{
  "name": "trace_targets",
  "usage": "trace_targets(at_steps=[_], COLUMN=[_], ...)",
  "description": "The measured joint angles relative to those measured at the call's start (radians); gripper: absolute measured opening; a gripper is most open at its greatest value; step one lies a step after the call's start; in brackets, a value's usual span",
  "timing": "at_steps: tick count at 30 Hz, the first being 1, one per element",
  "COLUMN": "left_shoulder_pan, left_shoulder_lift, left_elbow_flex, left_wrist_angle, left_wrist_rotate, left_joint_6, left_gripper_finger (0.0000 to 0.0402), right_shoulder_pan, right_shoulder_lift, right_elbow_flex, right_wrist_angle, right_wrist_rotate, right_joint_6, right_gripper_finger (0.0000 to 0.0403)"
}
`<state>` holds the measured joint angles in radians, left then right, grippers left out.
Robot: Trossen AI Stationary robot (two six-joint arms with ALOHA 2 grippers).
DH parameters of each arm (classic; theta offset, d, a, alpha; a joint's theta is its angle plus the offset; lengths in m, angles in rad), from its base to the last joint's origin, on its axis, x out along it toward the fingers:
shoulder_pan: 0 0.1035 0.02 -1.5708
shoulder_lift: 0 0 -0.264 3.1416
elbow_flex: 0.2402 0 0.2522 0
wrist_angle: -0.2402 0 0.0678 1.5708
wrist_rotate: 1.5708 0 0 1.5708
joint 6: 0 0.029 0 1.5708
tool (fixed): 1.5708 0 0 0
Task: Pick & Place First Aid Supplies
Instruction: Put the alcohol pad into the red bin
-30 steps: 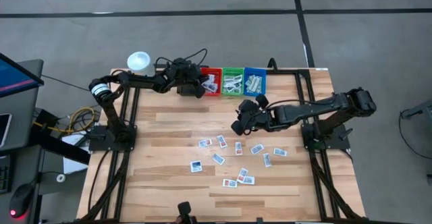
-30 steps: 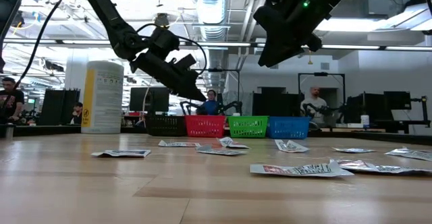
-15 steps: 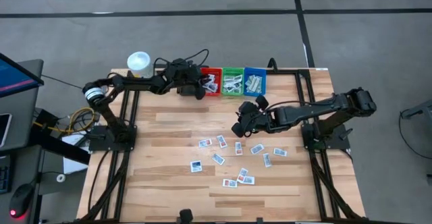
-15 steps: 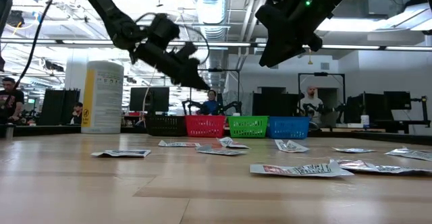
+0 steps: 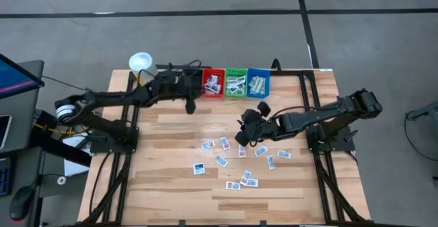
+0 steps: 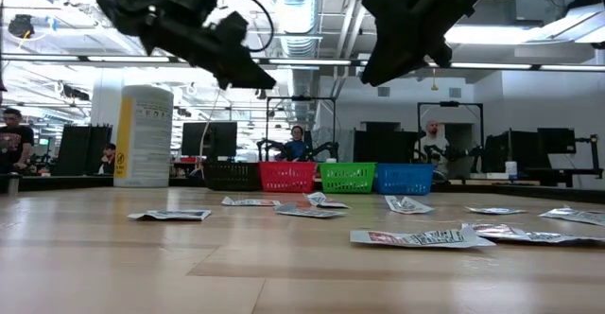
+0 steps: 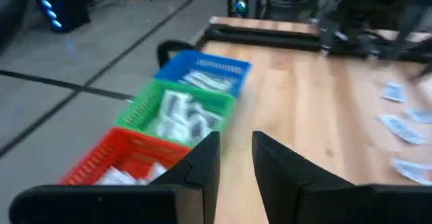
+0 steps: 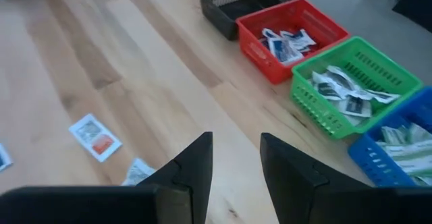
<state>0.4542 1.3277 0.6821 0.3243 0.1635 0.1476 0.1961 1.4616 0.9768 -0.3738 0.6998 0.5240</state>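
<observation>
The first aid supplies, small flat white packets [image 5: 224, 143], lie scattered on the wooden table's near right half; a few show in the right wrist view. More packets lie inside the red bin [image 5: 213, 70], green bin [image 5: 236, 70] and blue bin [image 5: 259, 70] at the far edge. My left gripper [image 5: 189, 107] hangs open above the table just in front of the red bin, nothing between its fingers [image 7: 202, 163]. My right gripper [image 5: 241, 137] hangs open above the far end of the scattered packets, also holding nothing [image 8: 236, 156].
A black bin [image 8: 236, 1] stands left of the red one. A white-capped yellow bottle [image 5: 140, 63] stands at the far left corner. Bare wood lies on the table's left half. People and monitors show in the room behind [image 6: 298, 144].
My left gripper has drawn back from over the red bin toward the table's near and left side and has risen. My right gripper has drifted a little toward the near edge, over the scattered packets.
</observation>
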Motion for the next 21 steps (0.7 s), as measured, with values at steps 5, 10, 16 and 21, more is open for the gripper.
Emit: trace_targets(at_steps=[5,10,16,21], left_shoulder_pan=[-0.111,-0.276,-0.499,-0.672], left_shoulder_lift=[-0.111,-0.178,-0.189,-0.189], left_elbow_flex=[-0.104,-0.187,-0.24,-0.268], left_wrist_angle=[-0.003,-0.011,-0.018,-0.019], left_wrist_rotate=[-0.063,-0.181,-0.343,-0.446], left_joint_6=[-0.074,-0.152,-0.263,-0.318], left_gripper_finger=[0.0087,0.0087,0.0081,0.0064], right_shoulder_pan=[0.041,0.091,0.153,0.197], right_shoulder_lift=[0.0,0.0,0.0,0.0], right_elbow_flex=[0.0,0.0,0.0,0.0], right_wrist_angle=[0.028,0.066,0.101,0.101], right_wrist_rotate=[0.0,0.0,0.0,0.004], right_joint_6=[0.0,0.0,0.016,0.038], right_gripper_finger=[0.0118,0.0118,0.0118,0.0118])
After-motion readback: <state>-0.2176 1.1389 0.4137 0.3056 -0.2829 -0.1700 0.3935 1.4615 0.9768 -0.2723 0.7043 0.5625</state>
